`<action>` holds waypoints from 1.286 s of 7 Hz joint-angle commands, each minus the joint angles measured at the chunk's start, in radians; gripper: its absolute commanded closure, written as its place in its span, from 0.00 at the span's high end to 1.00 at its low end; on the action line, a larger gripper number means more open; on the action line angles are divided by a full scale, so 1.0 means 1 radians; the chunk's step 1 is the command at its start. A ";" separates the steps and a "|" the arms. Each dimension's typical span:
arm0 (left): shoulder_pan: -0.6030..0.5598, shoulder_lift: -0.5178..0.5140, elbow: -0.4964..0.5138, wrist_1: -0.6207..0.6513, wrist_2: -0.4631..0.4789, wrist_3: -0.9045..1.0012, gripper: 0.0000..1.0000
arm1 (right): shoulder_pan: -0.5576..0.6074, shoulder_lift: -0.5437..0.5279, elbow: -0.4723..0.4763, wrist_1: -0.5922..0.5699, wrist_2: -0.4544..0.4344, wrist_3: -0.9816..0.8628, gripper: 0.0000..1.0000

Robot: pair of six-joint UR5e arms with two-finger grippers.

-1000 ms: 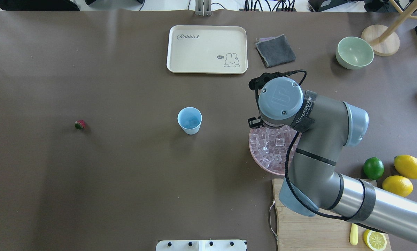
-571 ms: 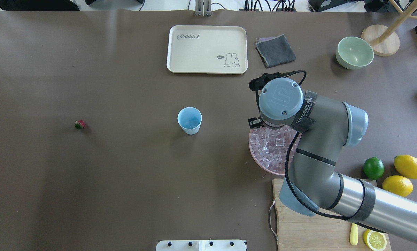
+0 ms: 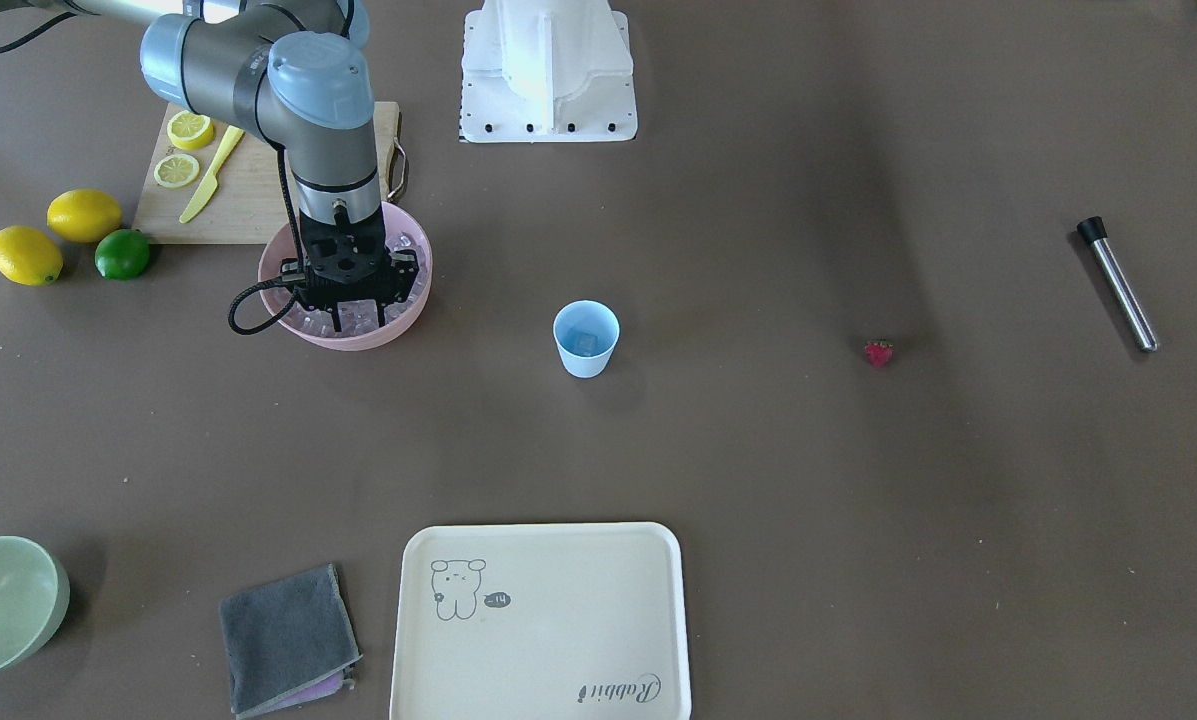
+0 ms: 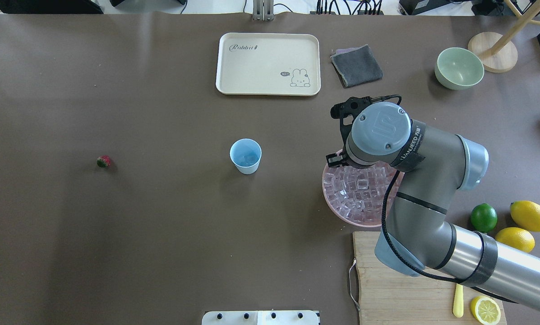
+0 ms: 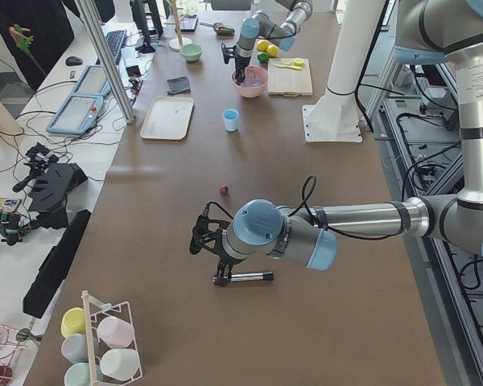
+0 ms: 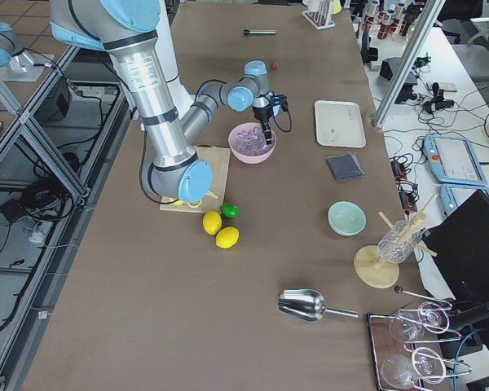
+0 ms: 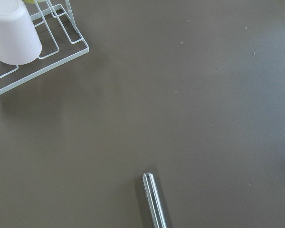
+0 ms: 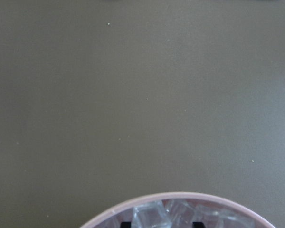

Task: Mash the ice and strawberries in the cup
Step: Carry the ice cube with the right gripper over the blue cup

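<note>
Many ice (image 4: pixel 352 195) cubes fill the pink bowl (image 4: pixel 325 192); my right jaws are spread, tips down among them; the cup (image 4: pixel 245 155) stands upright mid-table, looks like a cube inside; strawberry (image 4: pixel 103 161) well apart toward my left; left jaws well above a metal rod (image 5: pixel 250 277), state can't tell.

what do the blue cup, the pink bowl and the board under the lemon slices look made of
The cup looks plastic: matte light blue, thin even wall. The pink bowl probably plastic too: smooth, uniform colour. The board is wood: pale, with visible grain lines.
</note>
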State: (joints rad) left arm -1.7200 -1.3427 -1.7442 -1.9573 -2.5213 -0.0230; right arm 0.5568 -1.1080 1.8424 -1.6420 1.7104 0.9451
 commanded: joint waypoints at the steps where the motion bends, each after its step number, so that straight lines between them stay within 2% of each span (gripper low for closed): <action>1: -0.001 0.000 -0.008 0.000 -0.001 0.000 0.99 | 0.003 0.000 0.003 0.008 0.020 0.001 0.26; 2: -0.001 0.002 -0.006 0.000 -0.001 0.002 0.99 | 0.003 -0.001 0.003 0.008 0.020 0.001 0.16; 4: -0.001 0.002 0.000 0.000 0.001 0.000 0.99 | 0.005 0.002 0.024 0.008 0.020 0.000 0.06; 7: 0.000 0.002 0.005 0.000 0.001 0.000 0.99 | 0.015 0.023 0.070 0.007 0.020 0.003 0.05; 9: 0.000 0.001 0.003 0.000 0.001 0.000 0.99 | 0.011 0.118 0.029 0.005 0.020 0.070 0.05</action>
State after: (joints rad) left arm -1.7198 -1.3409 -1.7414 -1.9574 -2.5203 -0.0230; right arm 0.5691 -1.0406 1.8884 -1.6382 1.7303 0.9771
